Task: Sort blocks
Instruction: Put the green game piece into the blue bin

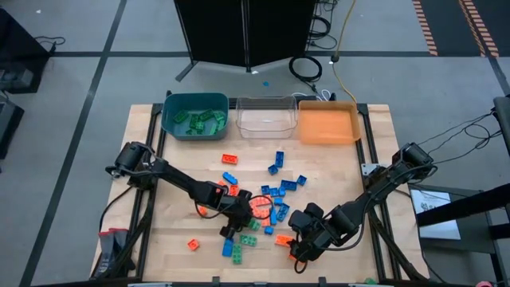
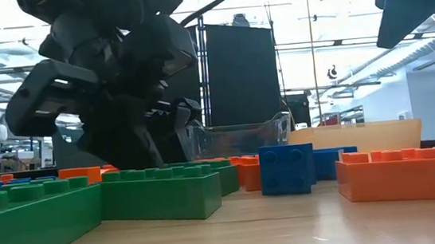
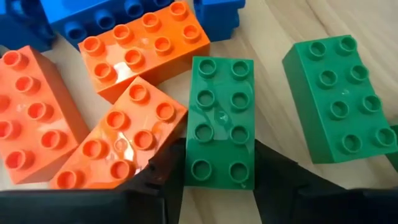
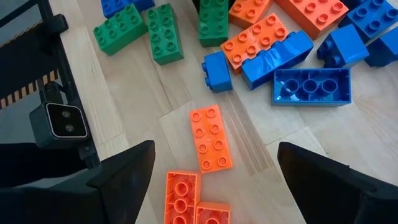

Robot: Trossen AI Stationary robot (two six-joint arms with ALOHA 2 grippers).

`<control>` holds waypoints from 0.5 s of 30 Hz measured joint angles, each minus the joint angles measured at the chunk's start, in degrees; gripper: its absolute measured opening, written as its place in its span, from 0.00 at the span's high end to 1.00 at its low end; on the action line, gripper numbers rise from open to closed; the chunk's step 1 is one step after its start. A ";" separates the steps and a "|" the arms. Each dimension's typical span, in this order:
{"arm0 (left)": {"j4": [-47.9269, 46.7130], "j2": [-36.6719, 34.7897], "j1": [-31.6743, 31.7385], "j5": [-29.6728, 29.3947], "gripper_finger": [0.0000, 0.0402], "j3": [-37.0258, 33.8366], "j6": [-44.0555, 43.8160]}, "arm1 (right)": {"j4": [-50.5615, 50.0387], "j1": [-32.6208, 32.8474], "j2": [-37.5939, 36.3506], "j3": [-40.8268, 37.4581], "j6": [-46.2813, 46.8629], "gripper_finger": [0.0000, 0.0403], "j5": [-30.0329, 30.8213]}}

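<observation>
1. At the far edge of the table (image 1: 143, 239) stand three bins: the teal bin (image 1: 169, 127) holds several green blocks (image 1: 199, 119), while the clear bin (image 1: 264, 129) and the orange bin (image 1: 327, 137) show no blocks inside.
2. Most blocks lie unsorted on the tabletop, in a loose cluster between the two arms: blue blocks (image 1: 279, 163) toward the middle, orange-red blocks (image 1: 230, 159) scattered around them, and a few green ones near the front edge.
3. The left gripper (image 3: 217, 186) is down in this cluster. Its two dark fingers (image 3: 158, 177) straddle a green block (image 3: 219, 121) lying flat, studs up; the pincer is partly closed around it, and full contact on both sides cannot be confirmed.
4. An orange-red block (image 3: 118, 143) lies touching that green block on one side; a second green block (image 3: 339, 99) lies just beside it on the other.
5. The right gripper (image 4: 214, 165) hovers over the near right part of the cluster with its pincer wide apart, gripping nothing; an orange-red block (image 4: 211, 137) lies below it.
6. Judgement: sorting is at an early stage. Only part of the green set is binned; blue and orange-red sorting appears not yet begun.
</observation>
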 joint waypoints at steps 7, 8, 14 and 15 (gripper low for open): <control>-1.83 -1.61 0.18 -1.31 0.63 -0.12 -4.80 | -0.02 0.00 0.00 0.00 1.27 0.17 0.04; -2.44 -2.33 0.20 -1.84 0.63 -0.23 -5.62 | 0.02 0.00 0.00 0.00 1.27 0.17 0.04; -4.04 -8.64 0.08 -1.96 0.63 -0.28 -9.04 | 0.00 0.00 0.00 0.00 1.38 0.17 0.09; -4.77 -9.82 -0.13 -1.73 0.63 -0.28 -9.09 | -0.02 0.00 0.00 0.00 1.34 0.17 0.07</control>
